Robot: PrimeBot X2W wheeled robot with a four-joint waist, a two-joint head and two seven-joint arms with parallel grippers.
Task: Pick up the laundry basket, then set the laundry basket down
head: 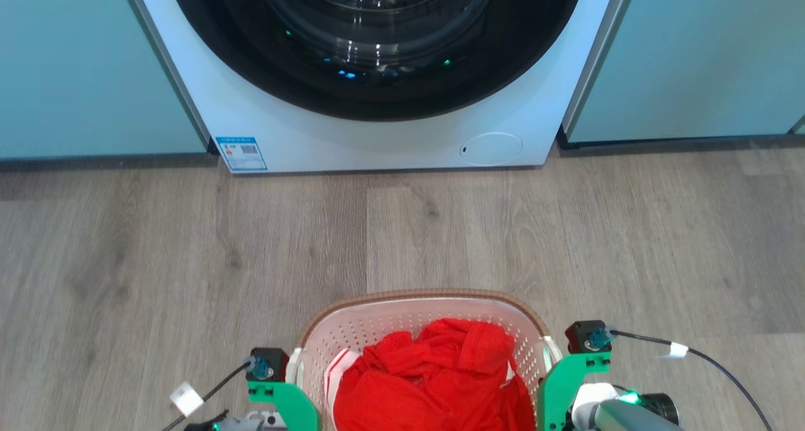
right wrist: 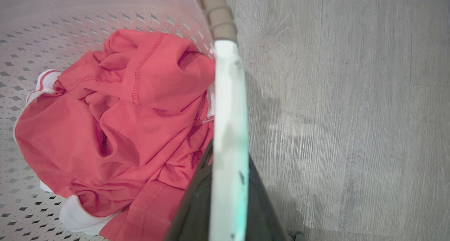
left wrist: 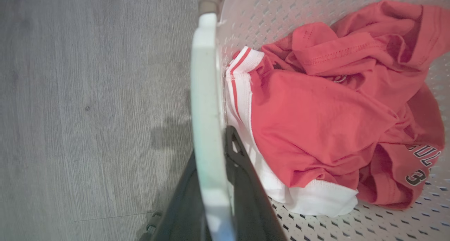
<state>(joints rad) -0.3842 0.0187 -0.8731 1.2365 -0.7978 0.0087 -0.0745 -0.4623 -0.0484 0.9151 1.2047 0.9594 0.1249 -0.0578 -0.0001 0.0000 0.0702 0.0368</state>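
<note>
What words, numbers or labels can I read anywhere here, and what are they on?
"ULL": partial dark letters on the red garment in the laundry basket, rest hidden by a fold.
"3": same garment, below those letters.
Blue sticker on the washer: print too small to read.

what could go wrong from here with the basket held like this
The left hand and right hand each pinch only a thin white side handle of the laundry basket, so uneven motion could tilt it or slip a grip. The red clothes are piled loosely and might shift.
</note>
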